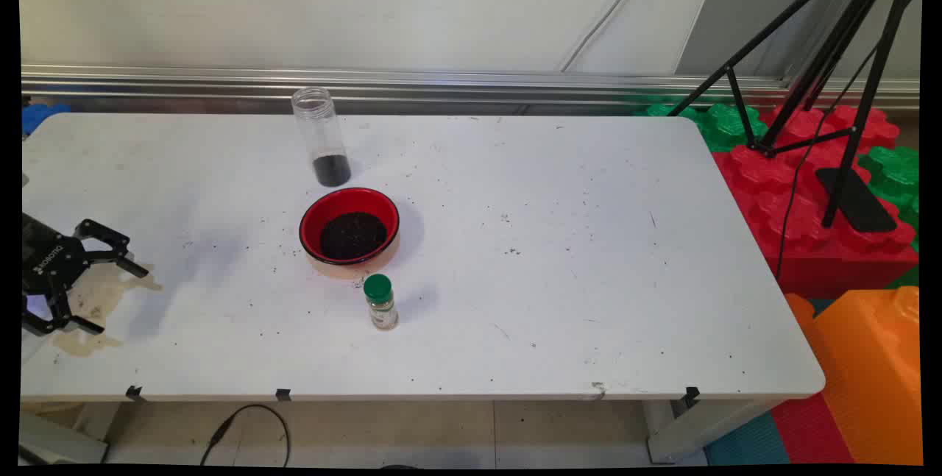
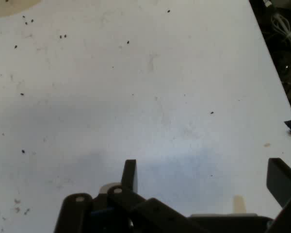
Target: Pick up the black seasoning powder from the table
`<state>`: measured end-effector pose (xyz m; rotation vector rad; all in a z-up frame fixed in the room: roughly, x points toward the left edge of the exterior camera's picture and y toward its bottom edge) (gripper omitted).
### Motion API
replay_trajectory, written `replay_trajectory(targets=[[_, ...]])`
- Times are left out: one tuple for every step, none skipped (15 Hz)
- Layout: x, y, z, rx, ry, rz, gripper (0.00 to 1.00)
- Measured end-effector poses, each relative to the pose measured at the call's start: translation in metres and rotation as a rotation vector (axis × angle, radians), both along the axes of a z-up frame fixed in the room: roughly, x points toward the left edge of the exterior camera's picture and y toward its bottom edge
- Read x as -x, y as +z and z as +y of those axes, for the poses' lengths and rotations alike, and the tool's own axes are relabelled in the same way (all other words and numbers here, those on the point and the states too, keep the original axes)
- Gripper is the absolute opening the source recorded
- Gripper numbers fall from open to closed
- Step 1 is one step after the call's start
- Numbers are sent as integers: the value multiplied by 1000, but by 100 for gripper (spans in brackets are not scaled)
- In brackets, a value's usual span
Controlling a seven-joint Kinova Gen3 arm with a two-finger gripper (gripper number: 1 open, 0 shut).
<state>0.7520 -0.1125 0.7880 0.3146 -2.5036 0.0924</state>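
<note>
1. Over at the table's left edge, the gripper hangs with its fingers spread apart, holding nothing.
2. Toward the middle, a clear jar stands near the back edge, with a red bowl of dark grains just in front.
3. A green-capped spice bottle sits beside the bowl, nearer the front edge.

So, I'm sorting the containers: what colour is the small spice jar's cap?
Green; the spice jar's cap shows best in the main view.

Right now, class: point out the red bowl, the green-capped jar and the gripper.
red bowl [image 1: 313, 220], main view, on its left inner wall.
green-capped jar [image 1: 377, 287], main view, on its cap.
gripper [image 1: 114, 296], main view, midway between its open fingertips.
</note>
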Motion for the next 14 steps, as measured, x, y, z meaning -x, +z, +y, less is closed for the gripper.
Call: replay_trajectory(targets=[[0,0,-1,-1,6,0,100],[0,1,-2,-2,14,1,100],[1,2,-3,-3,25,1,100],[1,3,-4,-5,36,1,100],[2,4,-6,-6,47,2,100],[2,5,-7,-8,59,3,100],[3,6,-8,-10,70,4,100],[3,7,-11,-15,93,6,100],[4,9,-13,-18,114,8,100],[5,11,-15,-23,140,10,100],[6,12,-18,-26,163,12,100],[7,13,-19,-29,179,13,100],[7,15,-22,-32,202,15,100],[8,16,-24,-34,218,16,100]])
